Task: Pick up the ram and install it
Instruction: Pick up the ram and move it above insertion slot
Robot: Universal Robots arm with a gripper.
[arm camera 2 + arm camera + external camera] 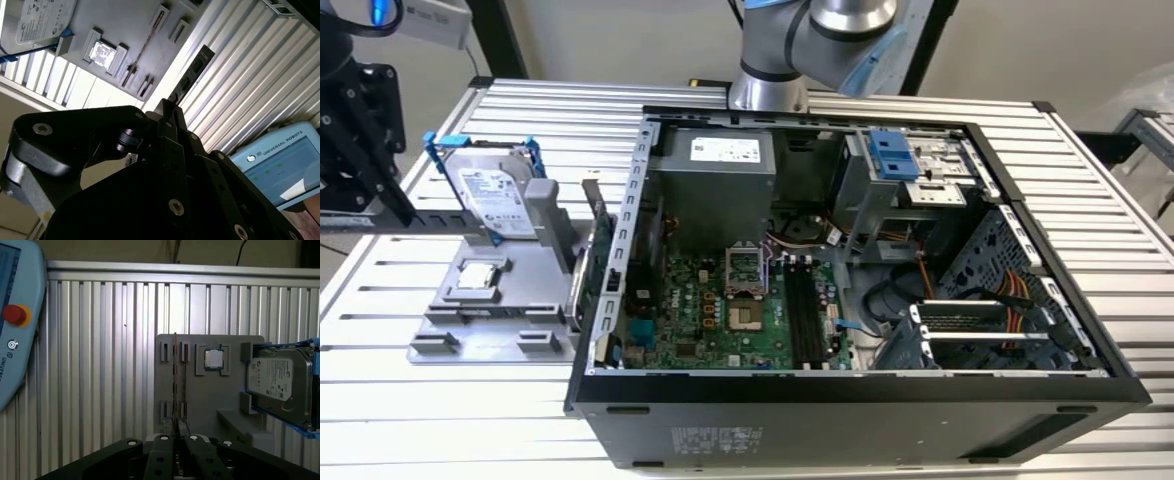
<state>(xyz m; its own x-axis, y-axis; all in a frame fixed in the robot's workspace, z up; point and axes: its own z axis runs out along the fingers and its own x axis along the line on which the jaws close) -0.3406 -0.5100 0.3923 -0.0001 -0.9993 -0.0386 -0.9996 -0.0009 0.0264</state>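
Dark slim ram (192,75) pinched in the narrowed hand (167,104), held above the grey holder (210,400). Pickup apparently done; seating in the case (854,420) beside the holder not yet done.

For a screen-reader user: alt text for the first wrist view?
The black gripper lines up with the thin ram, seen edge-on against a grey holder that carries a processor chip and a hard drive, on a ribbed table.
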